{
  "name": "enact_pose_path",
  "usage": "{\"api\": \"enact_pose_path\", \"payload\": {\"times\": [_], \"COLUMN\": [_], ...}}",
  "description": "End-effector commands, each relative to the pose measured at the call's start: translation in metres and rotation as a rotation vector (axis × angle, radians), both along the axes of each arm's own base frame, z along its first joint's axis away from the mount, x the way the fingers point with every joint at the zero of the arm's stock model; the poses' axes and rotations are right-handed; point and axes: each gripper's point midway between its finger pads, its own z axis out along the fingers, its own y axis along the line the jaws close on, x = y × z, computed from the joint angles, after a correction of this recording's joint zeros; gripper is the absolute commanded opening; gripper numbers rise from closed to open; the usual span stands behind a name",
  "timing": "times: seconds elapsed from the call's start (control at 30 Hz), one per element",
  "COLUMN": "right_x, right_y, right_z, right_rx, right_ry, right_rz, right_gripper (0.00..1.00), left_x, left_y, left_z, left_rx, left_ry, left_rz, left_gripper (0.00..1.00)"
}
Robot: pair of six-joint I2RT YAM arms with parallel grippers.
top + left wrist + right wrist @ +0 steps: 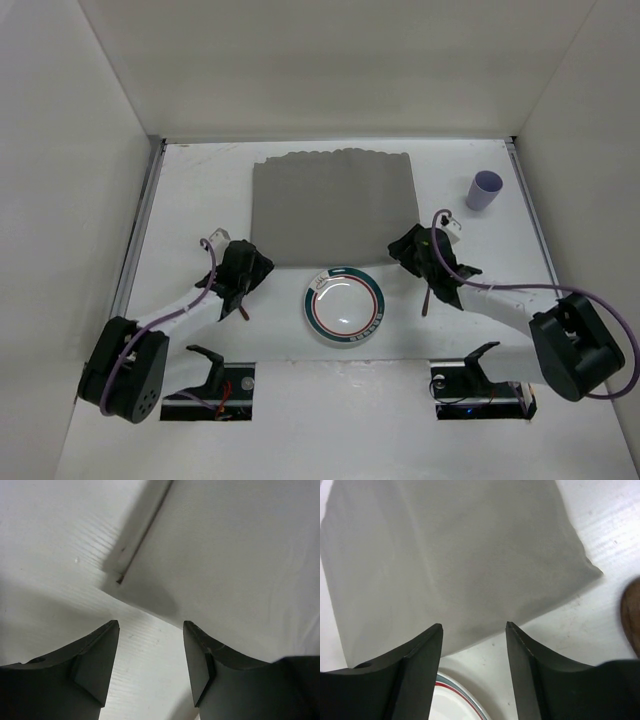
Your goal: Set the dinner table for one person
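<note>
While the left fingers (92, 670) and right fingers (415, 670) hung apart and empty just above the tabletop (200, 190), the mat (333, 205) lay spread ahead of them; the plate (345, 310) between them and the cup (485, 190) beyond the right pair seemingly awaited placing.

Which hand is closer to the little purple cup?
The right hand. It sits at the near right corner of the grey placemat, the purple cup farther back on its right; the left hand is at the near left corner.
</note>
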Motion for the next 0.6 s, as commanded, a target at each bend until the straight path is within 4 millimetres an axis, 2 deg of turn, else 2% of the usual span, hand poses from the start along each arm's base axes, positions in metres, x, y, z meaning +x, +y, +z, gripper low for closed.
{"api": "enact_pose_path", "payload": {"times": [0.0, 0.2, 0.27, 0.37, 0.43, 0.5, 0.57], "right_x": [-0.004, 0.0, 0.006, 0.011, 0.013, 0.014, 0.012], "right_y": [-0.003, 0.006, 0.012, 0.018, 0.018, 0.017, 0.015], "right_z": [-0.01, -0.024, -0.027, -0.032, -0.038, -0.042, -0.044], "right_rx": [0.017, 0.062, 0.093, 0.116, 0.113, 0.112, 0.115], "right_ry": [0.031, 0.065, 0.057, 0.072, 0.082, 0.087, 0.084], "right_rz": [-0.043, -0.051, -0.046, -0.041, -0.048, -0.057, -0.068], "right_gripper": [0.61, 0.61, 0.58, 0.49, 0.37, 0.24, 0.17], "left_x": [0.007, 0.015, 0.015, 0.014, 0.014, 0.015, 0.015], "left_y": [-0.008, -0.012, -0.011, -0.006, -0.002, 0.001, 0.003], "left_z": [-0.005, -0.013, -0.014, -0.016, -0.016, -0.017, -0.018], "left_rx": [-0.102, -0.119, -0.113, -0.111, -0.103, -0.097, -0.081], "left_ry": [0.013, 0.021, 0.018, 0.02, 0.015, 0.017, 0.019], "left_rz": [0.023, 0.032, 0.037, 0.049, 0.06, 0.062, 0.052], "left_gripper": [0.52, 0.51, 0.51, 0.46, 0.4, 0.31, 0.21]}}
